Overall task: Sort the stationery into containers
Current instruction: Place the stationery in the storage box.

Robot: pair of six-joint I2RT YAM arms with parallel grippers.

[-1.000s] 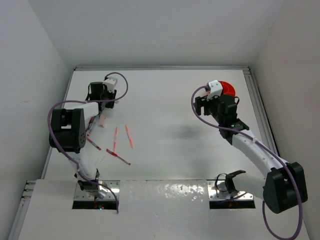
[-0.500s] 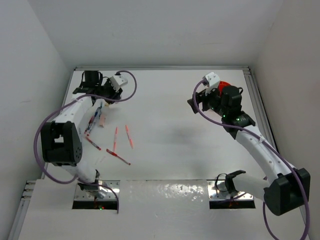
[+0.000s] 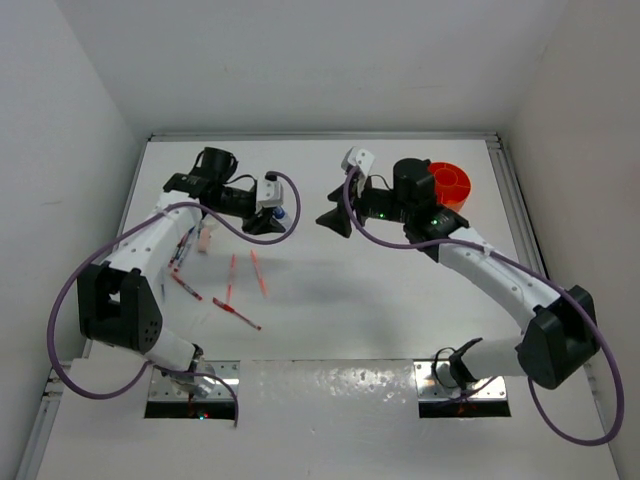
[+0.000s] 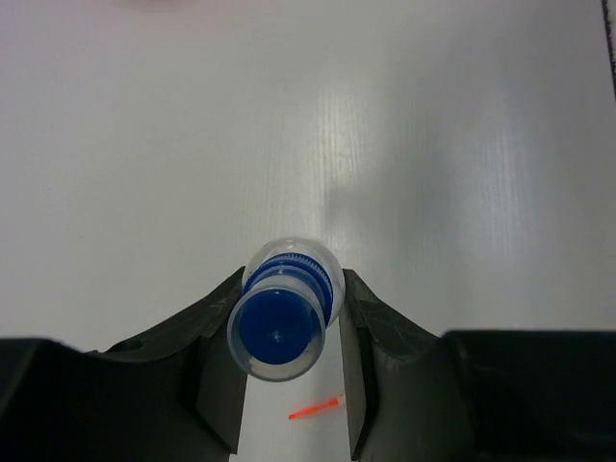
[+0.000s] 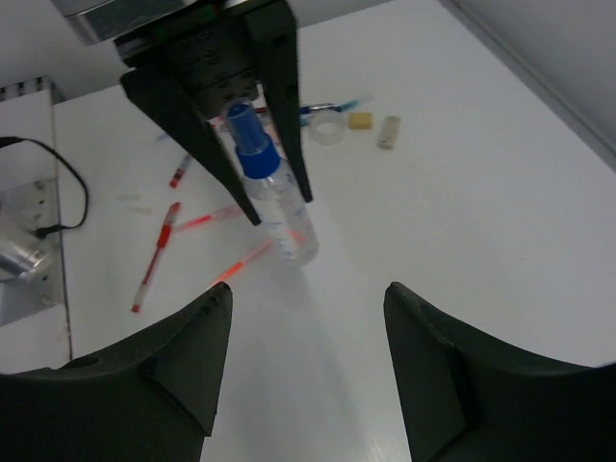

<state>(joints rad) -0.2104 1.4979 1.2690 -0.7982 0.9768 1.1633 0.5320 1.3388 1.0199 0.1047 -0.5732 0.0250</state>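
My left gripper (image 3: 272, 216) is shut on a small clear bottle with a blue cap (image 4: 284, 322), held above the table near the middle. In the right wrist view the bottle (image 5: 277, 207) hangs cap-up between the left gripper's black fingers (image 5: 197, 135). My right gripper (image 3: 330, 220) stands open a short way to the right of the bottle, facing it, with nothing between its fingers (image 5: 207, 332). The orange tub (image 3: 452, 183) with inner dividers sits at the far right, behind the right arm. Red pens (image 3: 258, 272) lie scattered on the left of the table.
Blue-and-white pens (image 3: 185, 245) and a beige block (image 3: 205, 240) lie by the left arm. A clear ring (image 5: 327, 130) and two small beige blocks (image 5: 360, 120) show beyond the bottle. Walls close in the table's left, far and right sides.
My left arm has swung from the far left corner toward the middle with the bottle. My right arm has moved left, away from the orange tub, and its jaws have narrowed a little.
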